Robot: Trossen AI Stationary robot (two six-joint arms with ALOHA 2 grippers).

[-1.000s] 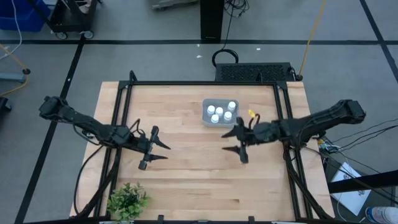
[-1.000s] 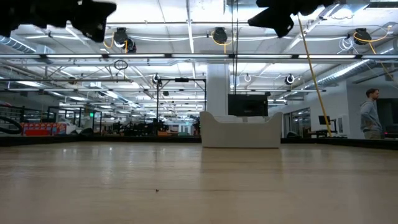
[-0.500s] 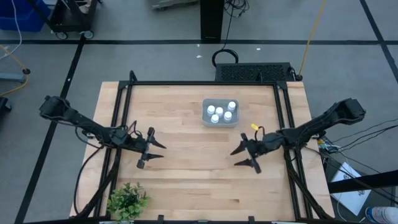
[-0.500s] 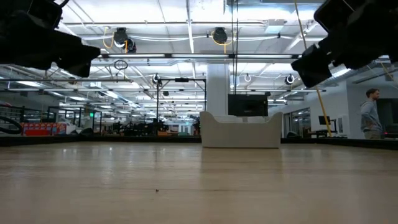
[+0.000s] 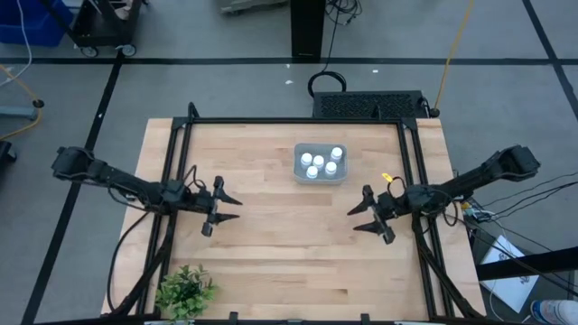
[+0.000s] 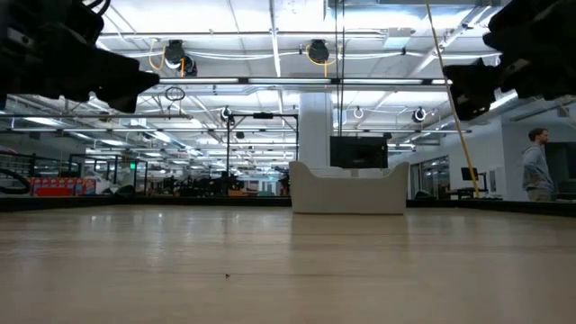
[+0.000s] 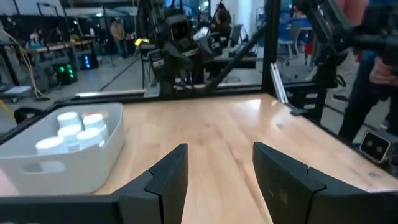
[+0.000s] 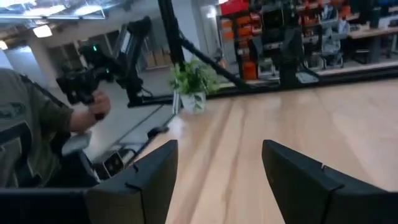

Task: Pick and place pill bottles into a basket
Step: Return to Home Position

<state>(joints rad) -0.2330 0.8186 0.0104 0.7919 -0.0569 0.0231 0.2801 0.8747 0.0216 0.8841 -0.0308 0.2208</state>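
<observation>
Several white pill bottles (image 5: 320, 163) stand upright on their bases inside the grey-blue basket (image 5: 300, 172), which rests on the table toward its far side. The left wrist view shows the basket (image 7: 68, 163) and bottles (image 7: 74, 127) off to one side of my left fingers. My left gripper (image 5: 235, 208) hovers open over the table's left part, pointing level toward the right. My right gripper (image 5: 354, 219) hovers open over the right part, pointing toward the left. Each stands well apart from the basket with nothing between its fingers (image 7: 168, 180) (image 8: 146, 180).
A small green plant (image 5: 185, 291) stands at the table's near left corner. A black frame (image 5: 289, 121) runs along the table's edges. People stand beyond the table (image 8: 31, 124) (image 7: 373, 68). Bare wood (image 5: 289, 226) lies between the two grippers.
My right gripper has drawn back from near the basket toward the table's right edge, sinking and tipping to level. My left gripper has also sunk a little. Neither has changed its opening, and the basket and bottles have stayed put.
</observation>
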